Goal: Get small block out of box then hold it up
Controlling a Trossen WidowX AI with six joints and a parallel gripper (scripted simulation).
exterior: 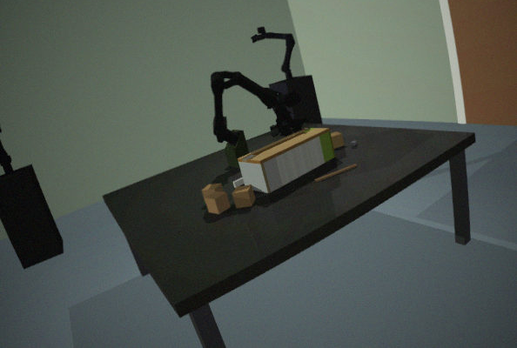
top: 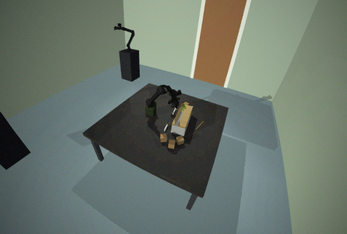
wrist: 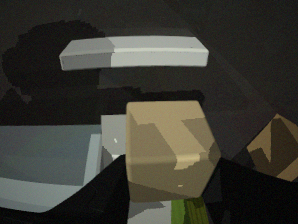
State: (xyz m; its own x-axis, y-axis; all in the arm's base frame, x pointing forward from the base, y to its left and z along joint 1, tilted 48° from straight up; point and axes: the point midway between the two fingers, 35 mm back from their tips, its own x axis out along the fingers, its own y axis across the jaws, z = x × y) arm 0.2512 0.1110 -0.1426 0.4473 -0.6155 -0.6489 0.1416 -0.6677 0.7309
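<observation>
— Is there any writing or a brand to read?

— No label can be read, not on the box (exterior: 287,161) and not on the cubes.

— How many things are on the table (exterior: 374,186)?

— One box, one thin stick (exterior: 335,172) beside it, and three tan cubes (exterior: 216,198) together near its white end. Two pale small bars lie along its other side. One arm stands toward the far edge.

— And the gripper (wrist: 166,183)?

— It is closed on the small tan block (wrist: 169,149), held between the dark fingers above the green end of the box.
</observation>
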